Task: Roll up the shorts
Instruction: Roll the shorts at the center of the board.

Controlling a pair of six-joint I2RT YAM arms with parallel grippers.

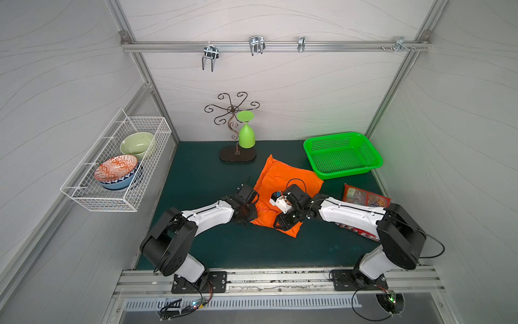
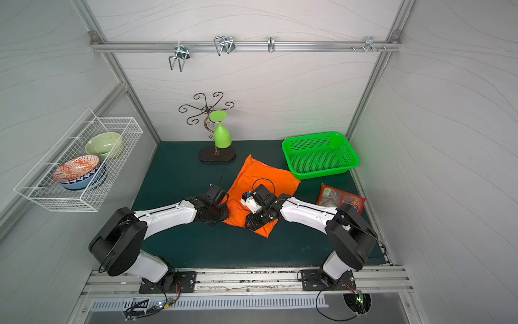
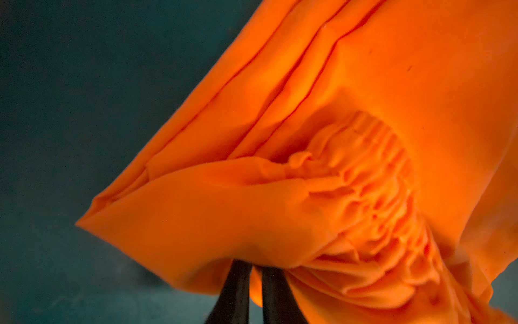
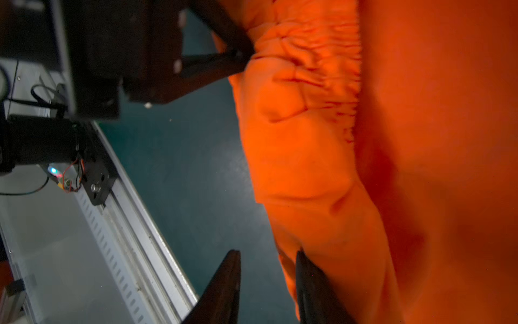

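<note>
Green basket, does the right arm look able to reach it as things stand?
Probably yes. The green basket sits at the back on that arm's side, with the low-lying shorts and a red snack bag nearby. The right gripper stands open at the shorts' edge.

The shorts [image 1: 283, 175] are seen in both top views, folded into a bright orange diamond near the middle of the dark green mat [image 1: 210, 246], one corner pointed to 12 o'clock. The gathered waistband [image 3: 372, 182] is bunched at the 7 o'clock edge, with smooth layers stacked beyond it.
</note>
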